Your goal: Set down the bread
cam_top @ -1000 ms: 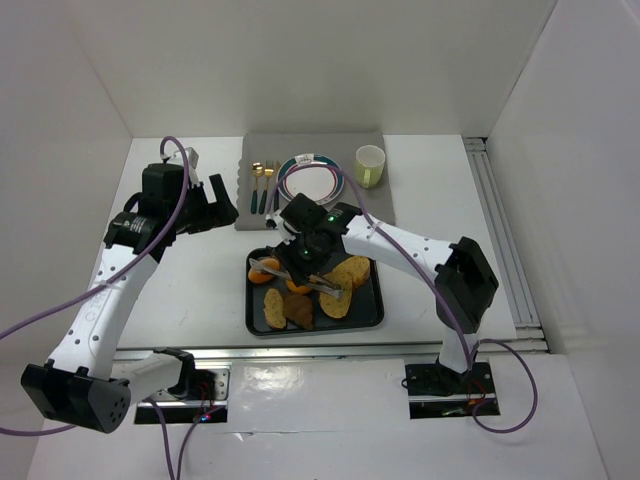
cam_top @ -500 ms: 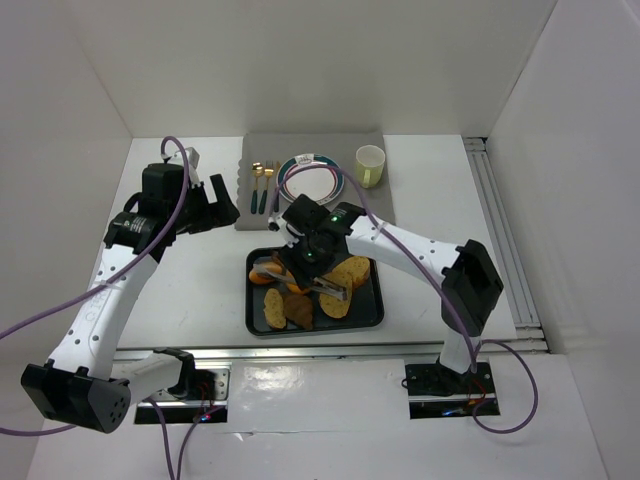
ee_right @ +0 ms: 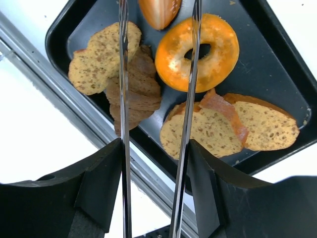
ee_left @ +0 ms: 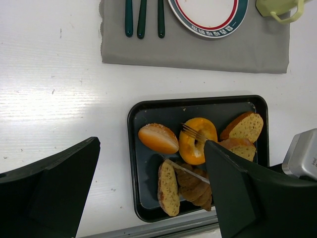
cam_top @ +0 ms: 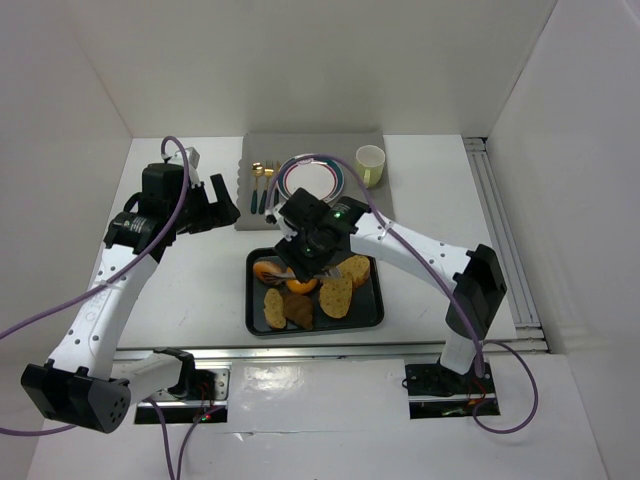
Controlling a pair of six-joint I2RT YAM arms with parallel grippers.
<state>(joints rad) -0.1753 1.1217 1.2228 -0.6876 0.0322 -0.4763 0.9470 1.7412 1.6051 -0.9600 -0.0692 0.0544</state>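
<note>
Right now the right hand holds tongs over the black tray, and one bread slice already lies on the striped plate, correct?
Not quite. The right hand does hold the tongs over the black tray, but the striped plate is bare: the left wrist view shows the bread slices all in the tray.

From above, the right arm (cam_top: 400, 245) covers the far end of the tray (cam_top: 366, 305) and some bread (cam_top: 335, 296). The left wrist view crops the plate (ee_left: 208, 15), cup (ee_left: 277, 7) and cutlery (ee_left: 142, 17) at the top. The tips of the tongs (ee_right: 123, 99) run off the right wrist view.
</note>
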